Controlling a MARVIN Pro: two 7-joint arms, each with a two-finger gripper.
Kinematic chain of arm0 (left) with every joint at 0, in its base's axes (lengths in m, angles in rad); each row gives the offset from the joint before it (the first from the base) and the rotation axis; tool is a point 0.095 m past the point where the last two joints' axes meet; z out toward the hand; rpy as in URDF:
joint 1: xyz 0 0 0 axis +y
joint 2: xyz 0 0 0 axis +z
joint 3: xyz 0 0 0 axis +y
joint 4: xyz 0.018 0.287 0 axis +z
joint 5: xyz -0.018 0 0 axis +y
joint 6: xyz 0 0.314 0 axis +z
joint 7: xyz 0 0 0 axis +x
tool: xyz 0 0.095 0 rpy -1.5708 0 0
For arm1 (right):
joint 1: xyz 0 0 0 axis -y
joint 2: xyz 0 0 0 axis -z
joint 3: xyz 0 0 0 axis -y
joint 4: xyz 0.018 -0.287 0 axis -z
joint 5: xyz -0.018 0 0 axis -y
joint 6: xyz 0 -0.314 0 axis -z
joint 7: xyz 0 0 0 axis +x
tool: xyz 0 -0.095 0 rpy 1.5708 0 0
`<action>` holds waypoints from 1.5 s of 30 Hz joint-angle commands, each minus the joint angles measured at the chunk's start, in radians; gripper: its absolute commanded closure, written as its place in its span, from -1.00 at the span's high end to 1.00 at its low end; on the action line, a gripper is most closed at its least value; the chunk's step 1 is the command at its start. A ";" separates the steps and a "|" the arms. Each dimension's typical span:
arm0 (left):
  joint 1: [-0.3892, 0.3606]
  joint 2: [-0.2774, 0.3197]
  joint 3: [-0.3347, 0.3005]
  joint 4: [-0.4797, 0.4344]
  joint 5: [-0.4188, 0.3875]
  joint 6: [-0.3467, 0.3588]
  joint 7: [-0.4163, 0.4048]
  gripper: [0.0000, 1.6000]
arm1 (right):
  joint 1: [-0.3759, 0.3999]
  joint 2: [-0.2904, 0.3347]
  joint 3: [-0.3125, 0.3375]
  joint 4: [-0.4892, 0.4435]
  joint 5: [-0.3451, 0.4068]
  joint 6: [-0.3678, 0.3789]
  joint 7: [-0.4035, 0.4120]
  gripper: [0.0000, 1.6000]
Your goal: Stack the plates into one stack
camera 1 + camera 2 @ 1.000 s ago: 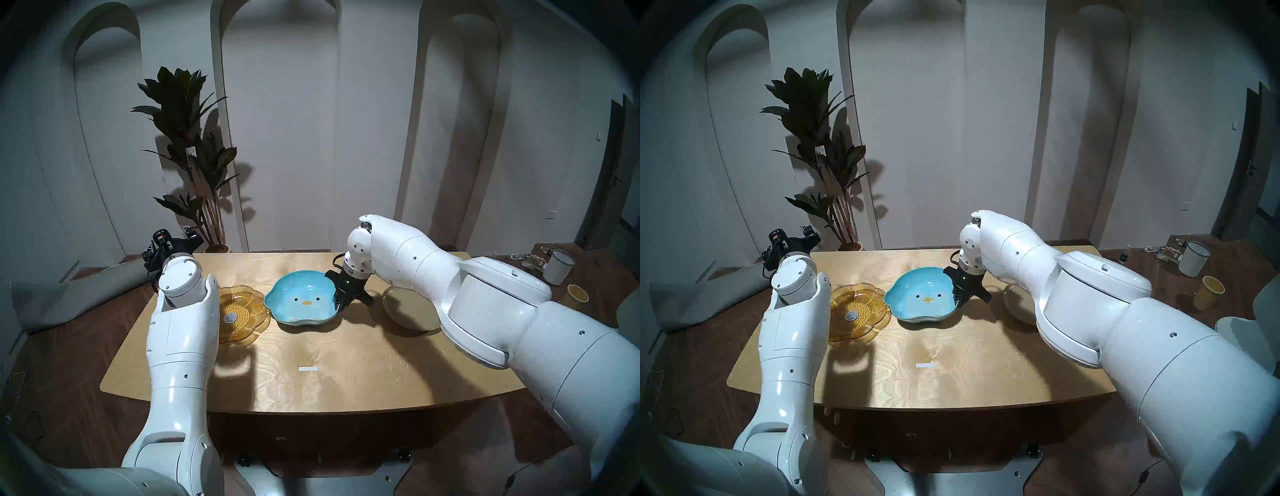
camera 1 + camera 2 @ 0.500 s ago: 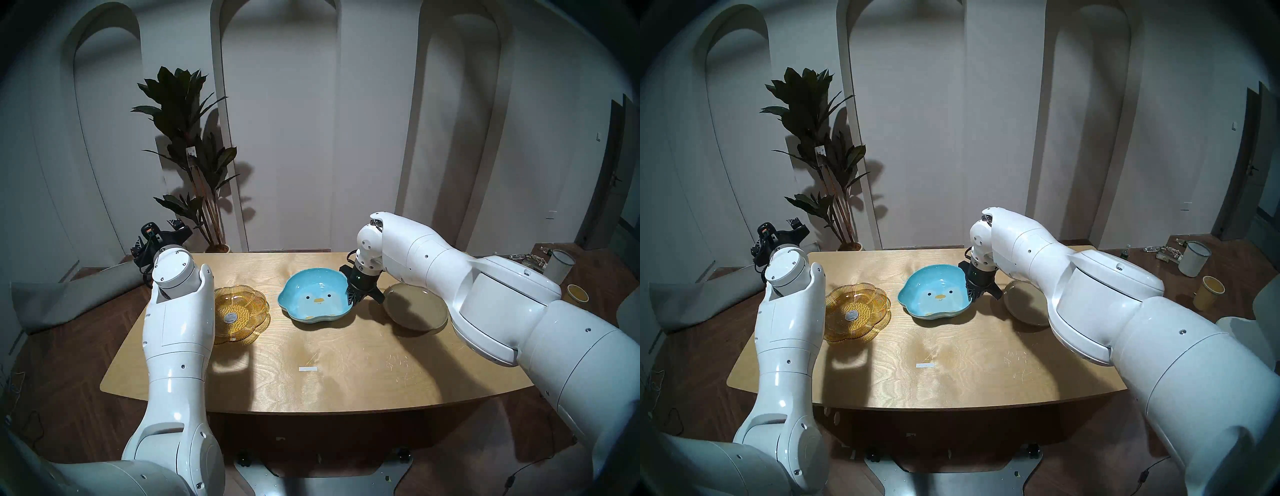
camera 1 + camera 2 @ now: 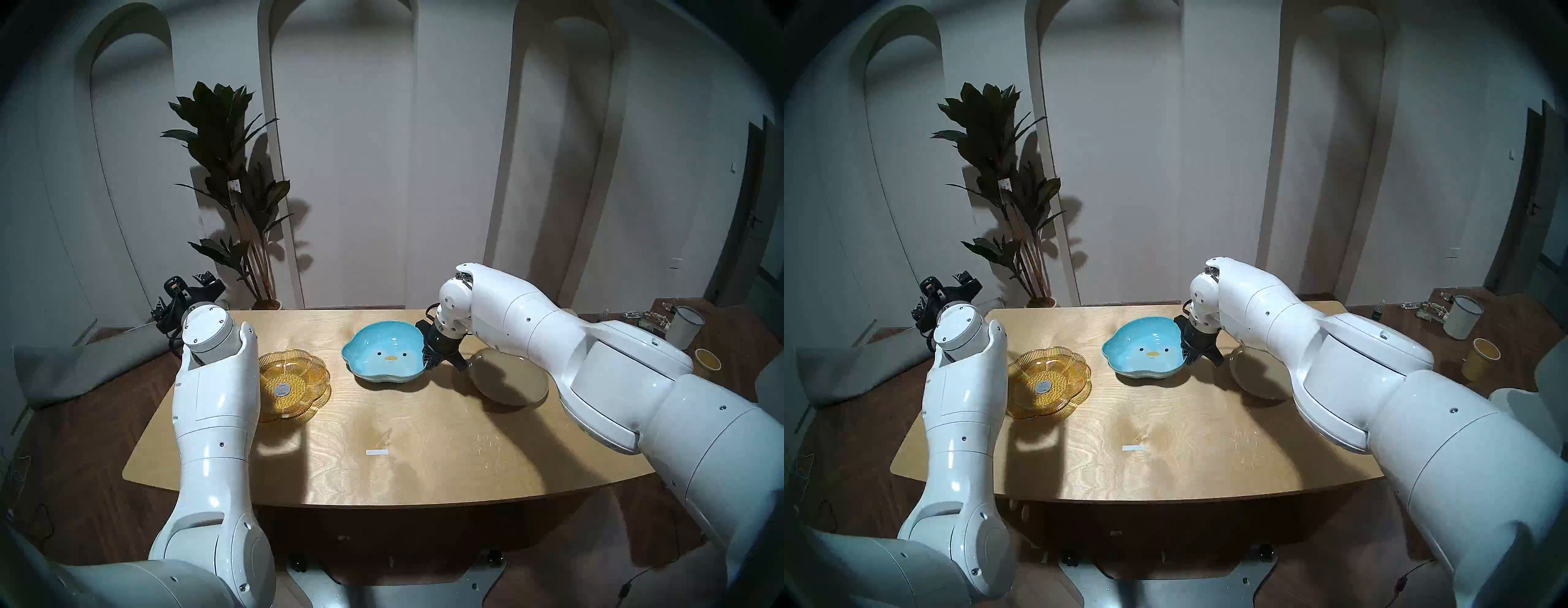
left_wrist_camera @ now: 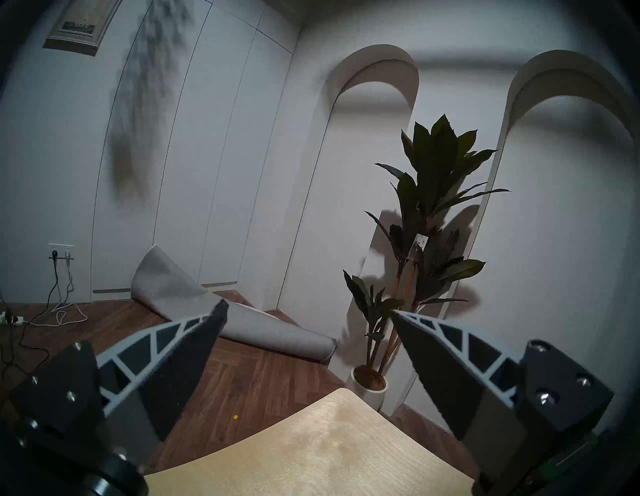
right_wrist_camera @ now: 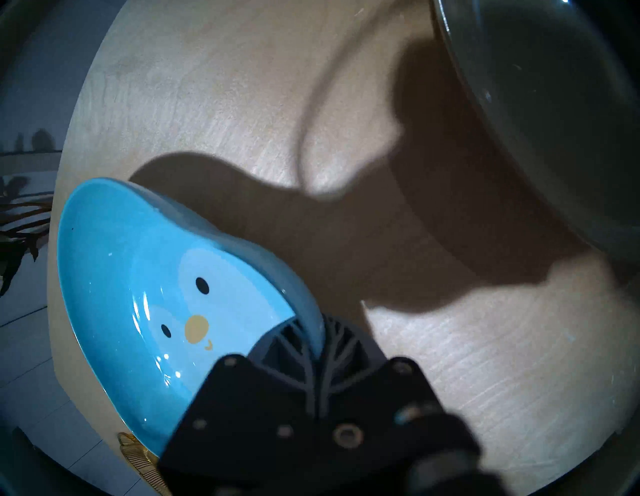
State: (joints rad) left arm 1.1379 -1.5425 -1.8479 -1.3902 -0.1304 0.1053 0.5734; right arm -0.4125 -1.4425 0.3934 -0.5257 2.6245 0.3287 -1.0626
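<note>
The right gripper (image 5: 317, 341) pinches the blue penguin plate (image 3: 384, 354) by its right rim (tilted); the left gripper (image 4: 308, 311) gapes empty at far left.

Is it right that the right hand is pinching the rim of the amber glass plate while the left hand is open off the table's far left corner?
Not quite. The right hand is shut on the rim of the blue penguin plate, as the right wrist view shows. The amber glass plate lies untouched on the table. The left hand is indeed open off the far left corner.
</note>
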 commanded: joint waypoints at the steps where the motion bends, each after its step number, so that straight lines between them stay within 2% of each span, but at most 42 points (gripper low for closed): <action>1: -0.034 -0.005 0.010 -0.002 0.006 -0.008 0.012 1.00 | -0.018 0.001 0.010 -0.057 -0.002 -0.023 0.056 -1.00; 10: -0.051 -0.013 0.019 0.013 0.003 -0.008 0.042 1.00 | -0.008 0.029 0.027 -0.138 -0.033 -0.060 0.127 -1.00; 26: -0.092 -0.001 0.008 0.023 0.000 -0.006 0.086 1.00 | 0.004 0.084 0.048 -0.253 -0.087 -0.118 0.192 -1.00; 30: -0.109 0.007 0.004 0.035 0.000 -0.005 0.100 1.00 | -0.003 0.092 0.056 -0.305 -0.099 -0.134 0.217 -1.00; 45: -0.168 0.045 -0.026 0.118 0.003 -0.004 0.139 1.00 | -0.022 0.069 0.089 -0.510 -0.111 -0.158 0.314 -1.00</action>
State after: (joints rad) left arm 1.0332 -1.5271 -1.8656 -1.2970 -0.1321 0.1045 0.7060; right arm -0.4476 -1.3528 0.4519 -0.9294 2.5097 0.1787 -0.8142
